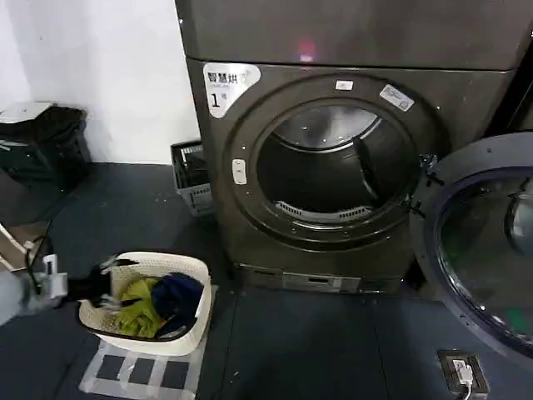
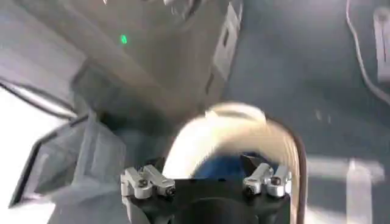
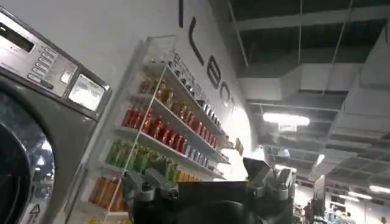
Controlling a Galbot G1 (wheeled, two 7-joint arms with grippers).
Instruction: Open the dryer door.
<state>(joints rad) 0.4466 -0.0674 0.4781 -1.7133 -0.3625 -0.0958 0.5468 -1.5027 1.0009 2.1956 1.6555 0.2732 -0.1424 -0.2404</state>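
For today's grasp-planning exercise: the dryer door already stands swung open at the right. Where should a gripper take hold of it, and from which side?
Probably the dryer door is best gripped on its free outer rim, farthest from the hinge beside the drum opening, coming from the front, since the thin rim edge faces that way and gives most leverage.

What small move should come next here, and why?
Probably move the left gripper back left to the laundry basket's left rim, leaving the clothes inside: the dryer door already stands swung wide, the drum is exposed, and this open gripper hovers over the basket.
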